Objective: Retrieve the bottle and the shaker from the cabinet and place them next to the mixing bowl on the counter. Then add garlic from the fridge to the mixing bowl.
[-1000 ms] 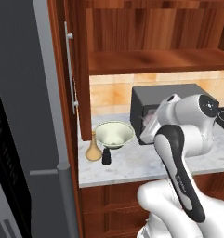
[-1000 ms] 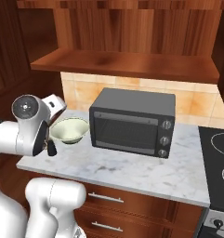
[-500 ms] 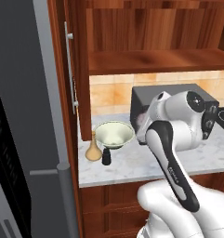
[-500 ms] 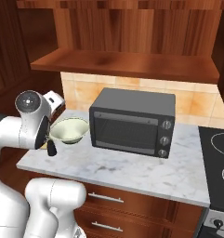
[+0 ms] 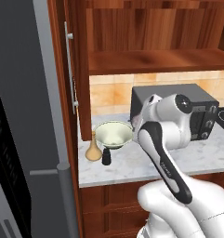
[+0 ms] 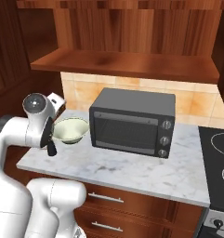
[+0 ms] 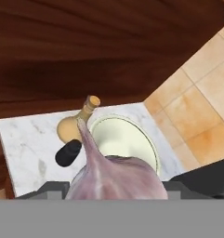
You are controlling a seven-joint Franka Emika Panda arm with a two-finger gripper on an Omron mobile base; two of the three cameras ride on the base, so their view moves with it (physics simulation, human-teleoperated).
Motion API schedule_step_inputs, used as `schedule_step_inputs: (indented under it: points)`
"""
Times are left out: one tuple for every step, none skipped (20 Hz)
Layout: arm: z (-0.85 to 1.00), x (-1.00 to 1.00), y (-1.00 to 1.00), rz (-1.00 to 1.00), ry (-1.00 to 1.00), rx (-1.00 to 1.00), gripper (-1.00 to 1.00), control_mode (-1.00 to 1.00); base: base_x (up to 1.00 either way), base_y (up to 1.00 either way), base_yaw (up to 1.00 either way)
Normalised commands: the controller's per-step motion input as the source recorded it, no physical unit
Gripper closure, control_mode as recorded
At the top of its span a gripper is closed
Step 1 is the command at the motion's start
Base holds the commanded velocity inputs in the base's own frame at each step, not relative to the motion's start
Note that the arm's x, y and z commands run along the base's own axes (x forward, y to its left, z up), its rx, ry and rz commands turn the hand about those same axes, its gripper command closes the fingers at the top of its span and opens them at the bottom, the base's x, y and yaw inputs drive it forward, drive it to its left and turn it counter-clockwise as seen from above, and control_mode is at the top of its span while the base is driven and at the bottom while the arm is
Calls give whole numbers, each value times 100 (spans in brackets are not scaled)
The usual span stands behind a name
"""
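Garlic held in the tool above the worktop, with the mixing bowl just ahead.

In the hand view the tool [image 7: 114, 188] grips the garlic [image 7: 114, 179], a pale purplish bulb whose stalk points to 12 o'clock across the mixing bowl [image 7: 124, 138]; the bottle [image 7: 75, 124] lies at the bowl's 9 o'clock, the shaker [image 7: 68, 153] at its 8 o'clock. The left base view shows the bottle [image 5: 93, 149] and shaker [image 5: 106, 156] upright on the worktop [image 5: 132, 163], just beside the bowl [image 5: 113, 134], under the cabinet [image 5: 150, 60], next to the fridge [image 5: 25, 130]. The right base view shows the black oven [image 6: 132, 123] at the bowl's [image 6: 70, 130] 3 o'clock.
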Motion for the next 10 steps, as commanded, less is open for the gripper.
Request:
schedule_step_inputs:
  points:
    - [-29,35,-2,10,0,-1,100,-100,0,0,0]
    - [-27,32,0,9,0,-1,100,-100,0,0,0]
    - [-24,26,0,8,0,-2,100,-100,0,0,0]
    - [-23,15,0,8,0,-3,100,-100,0,0,0]
    - [-21,8,0,6,0,-4,100,-100,0,0,0]
    - [-19,0,0,6,0,-5,100,-100,0,0,0]
    - [-13,0,0,5,0,-4,100,-100,0,0,0]
    - [-12,0,0,4,0,-5,100,-100,0,0,0]
    - [-10,0,0,3,2,-5,100,-100,0,0,0]
    - [-8,0,0,4,2,-4,100,-100,0,0,0]
